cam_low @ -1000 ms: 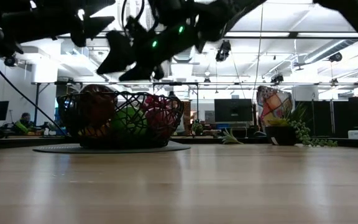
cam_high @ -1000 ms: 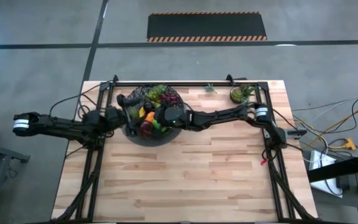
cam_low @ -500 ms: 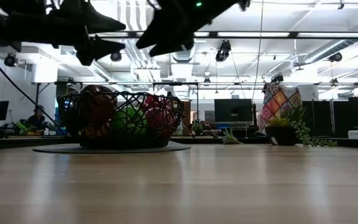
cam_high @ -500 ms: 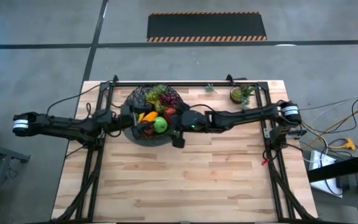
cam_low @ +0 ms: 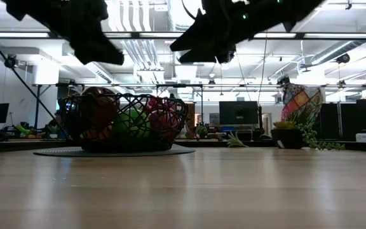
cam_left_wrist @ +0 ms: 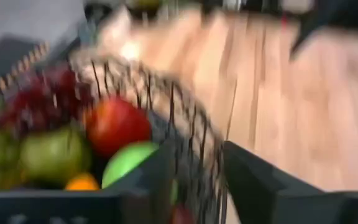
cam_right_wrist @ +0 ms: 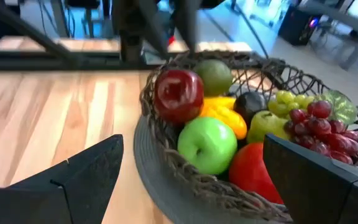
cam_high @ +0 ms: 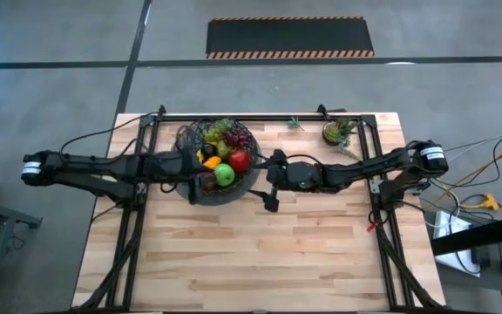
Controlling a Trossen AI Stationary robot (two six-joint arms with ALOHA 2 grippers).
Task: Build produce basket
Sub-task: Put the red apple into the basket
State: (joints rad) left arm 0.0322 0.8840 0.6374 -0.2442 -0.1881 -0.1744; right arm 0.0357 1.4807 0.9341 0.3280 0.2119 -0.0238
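Looks like an open-plan robotics lab or tech office: butcher-block table (cam_high: pixel 260 244) on a bare concrete floor (cam_high: pixel 59 52) with a hazard-striped mat (cam_high: pixel 290 37), exposed ceiling ducts (cam_low: pixel 132 28), strip lights, and monitors (cam_low: pixel 237 112) on desks behind.

The wooden table (cam_high: pixel 277 244) carries the basket (cam_high: pixel 249 179) on a round grey mat (cam_low: pixel 186 151) and a small potted plant (cam_high: pixel 336 132).

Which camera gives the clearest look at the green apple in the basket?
The right wrist view: the green apple sits unobstructed in the basket. The high view shows it small, the left wrist view blurred, and the low view only through mesh.
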